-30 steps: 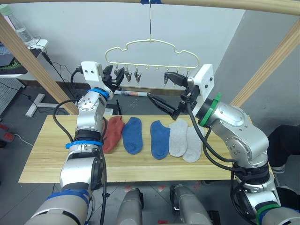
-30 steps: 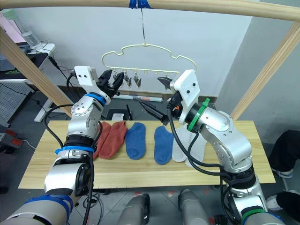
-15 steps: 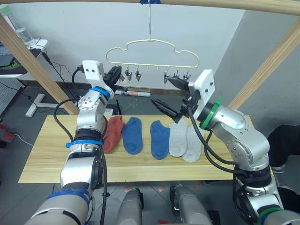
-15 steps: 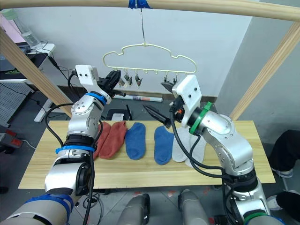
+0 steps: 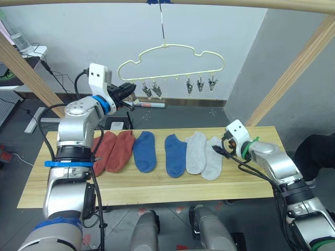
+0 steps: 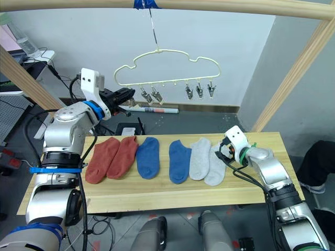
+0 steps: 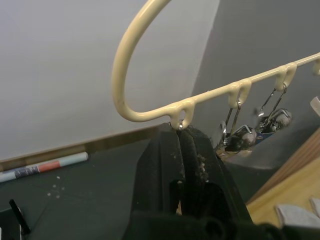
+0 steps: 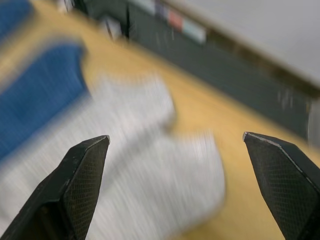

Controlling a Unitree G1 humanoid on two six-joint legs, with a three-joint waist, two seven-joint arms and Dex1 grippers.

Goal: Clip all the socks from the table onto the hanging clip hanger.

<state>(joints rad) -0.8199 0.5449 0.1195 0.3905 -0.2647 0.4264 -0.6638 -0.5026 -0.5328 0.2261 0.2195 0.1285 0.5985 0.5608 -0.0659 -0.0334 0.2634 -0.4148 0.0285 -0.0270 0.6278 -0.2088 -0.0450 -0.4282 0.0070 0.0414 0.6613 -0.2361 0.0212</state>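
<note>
Six socks lie in a row on the table (image 5: 157, 185): two rust-red socks (image 5: 113, 151), two blue socks (image 5: 144, 151) (image 5: 175, 155) and two light grey socks (image 5: 194, 152) (image 5: 213, 158). Above them the pale yellow clip hanger (image 5: 170, 56) hangs by its hook, with several silver clips (image 5: 200, 84) along its bar. My left gripper (image 7: 180, 145) is at the hanger's left end, shut on the leftmost clip under its loop. My right gripper (image 8: 175, 136) is low over the table, open, just above the grey socks (image 8: 150, 165) with nothing between its fingers.
A wooden rod (image 5: 220, 4) carries the hanger, and slanted wooden posts (image 5: 296, 70) (image 5: 23, 65) stand on both sides. A marker-like tube (image 5: 149, 104) lies on the floor behind the table. The table's front strip and its ends are bare wood.
My right arm has dropped from beside the hanger's clips down to the grey socks, fingers still open. My left gripper stays at the hanger's left end. The camera has shifted a little.
</note>
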